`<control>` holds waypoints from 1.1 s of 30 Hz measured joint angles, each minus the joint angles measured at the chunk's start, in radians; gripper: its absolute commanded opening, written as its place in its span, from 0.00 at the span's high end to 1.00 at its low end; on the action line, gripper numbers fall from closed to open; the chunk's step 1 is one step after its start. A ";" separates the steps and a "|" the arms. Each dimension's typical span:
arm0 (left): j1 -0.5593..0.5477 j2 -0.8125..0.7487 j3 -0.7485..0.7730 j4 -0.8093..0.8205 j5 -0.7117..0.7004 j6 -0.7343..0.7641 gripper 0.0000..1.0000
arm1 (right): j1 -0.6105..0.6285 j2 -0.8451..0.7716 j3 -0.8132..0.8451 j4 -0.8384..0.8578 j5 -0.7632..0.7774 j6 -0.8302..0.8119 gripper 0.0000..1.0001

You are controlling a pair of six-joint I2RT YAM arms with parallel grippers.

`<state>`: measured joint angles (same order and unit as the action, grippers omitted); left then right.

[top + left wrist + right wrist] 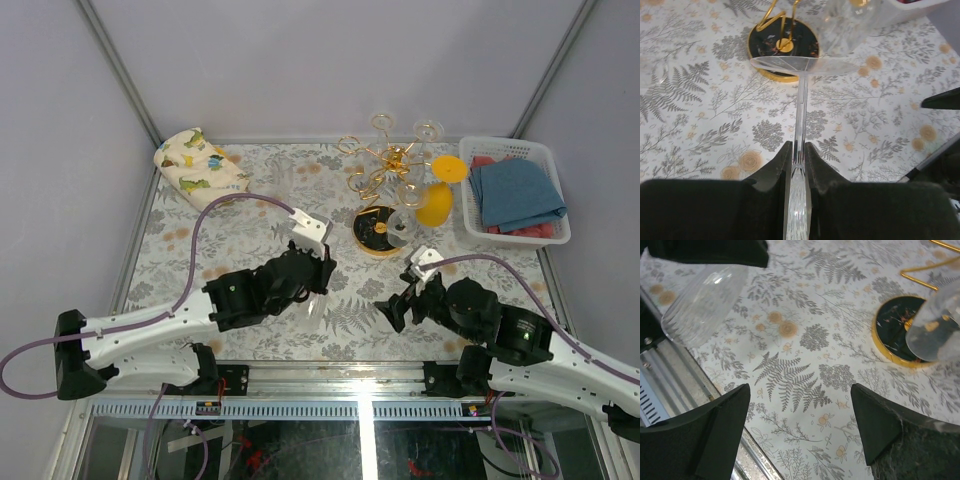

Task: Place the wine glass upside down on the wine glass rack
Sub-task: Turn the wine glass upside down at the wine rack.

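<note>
Within the left pincer (799,148), clamped by its stem, the wine glass (801,107), foot toward rack (766,44); right pincer (800,392) apart.

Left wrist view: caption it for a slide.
Left gripper pinches the wine glass by its stem, foot facing the gold-rimmed rack base.

Bright, even light, faint shadows on the tabletop (180,262); left claw (799,149) blurred close up, pattern beyond it sharp.

Rack (378,228) stands mid-table, toward the back. Basket (505,145) right of it, cloths (515,192) inside. Bundle (198,165) at back-left corner. Wine glass (801,115) is held front-left of rack.
</note>
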<state>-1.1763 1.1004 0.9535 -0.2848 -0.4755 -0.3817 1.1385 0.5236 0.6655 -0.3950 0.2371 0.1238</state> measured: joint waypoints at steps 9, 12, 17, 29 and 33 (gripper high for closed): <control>0.000 -0.012 -0.068 -0.005 -0.063 -0.018 1.00 | 0.000 0.017 0.022 -0.061 0.182 0.193 0.08; 0.000 -0.014 -0.068 -0.004 -0.047 -0.023 1.00 | -0.001 0.055 0.026 -0.073 0.188 0.222 0.08; 0.000 -0.025 -0.068 -0.007 -0.008 -0.028 1.00 | -0.078 0.192 0.041 -0.033 0.048 0.237 0.08; 0.024 -0.210 -0.200 0.068 0.066 -0.003 1.00 | -0.492 -0.046 -0.015 0.093 -0.365 0.270 0.03; 0.099 -0.248 -0.253 0.129 0.099 0.011 1.00 | -0.492 -0.221 -0.016 0.083 -0.293 0.267 0.01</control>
<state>-1.0771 0.8524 0.7006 -0.1558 -0.3767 -0.3706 0.6460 0.3027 0.6491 -0.3122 -0.0563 0.3904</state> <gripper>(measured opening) 0.104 0.974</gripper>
